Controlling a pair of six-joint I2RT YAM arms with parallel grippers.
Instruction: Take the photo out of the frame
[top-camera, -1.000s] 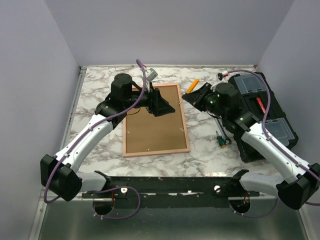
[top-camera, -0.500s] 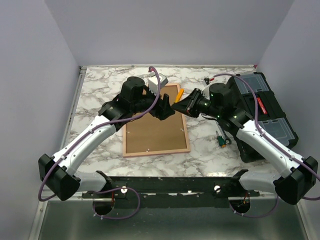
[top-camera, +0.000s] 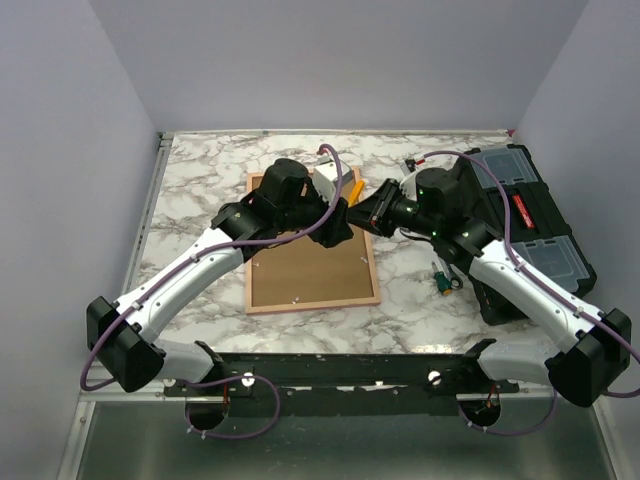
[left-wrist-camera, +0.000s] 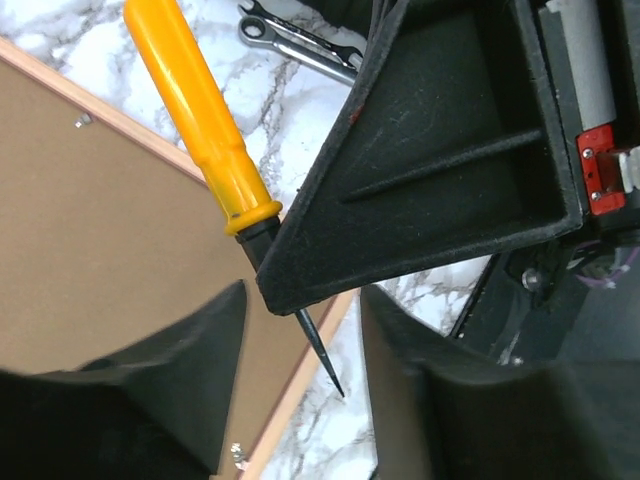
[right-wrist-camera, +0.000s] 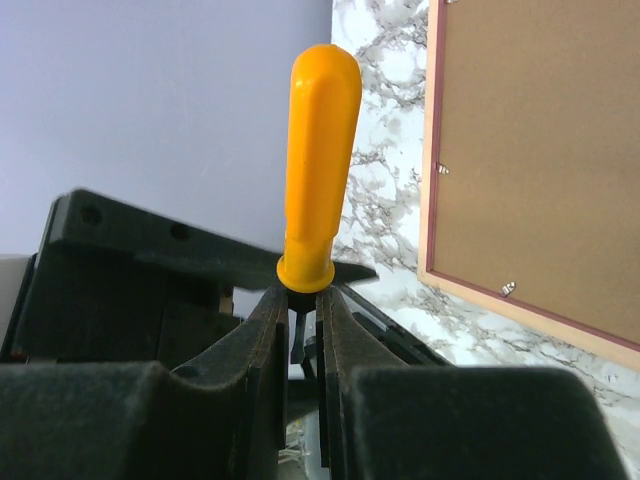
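The frame (top-camera: 312, 262) lies face down on the marble table (top-camera: 200, 180) just beyond the arm bases, its brown backing board upward. Over its far right corner the two claws sit close together: the left gripper (top-camera: 335, 222) has its fingers (left-wrist-camera: 190, 370) spread apart above the frame's right edge, gripping nothing. The right gripper (right-wrist-camera: 303, 300) is clamped on the dark shaft of a yellow-handled awl (left-wrist-camera: 195, 110), whose tip hangs between the left fingers just off that edge, and the black toolbox (top-camera: 530, 240) lies farther right
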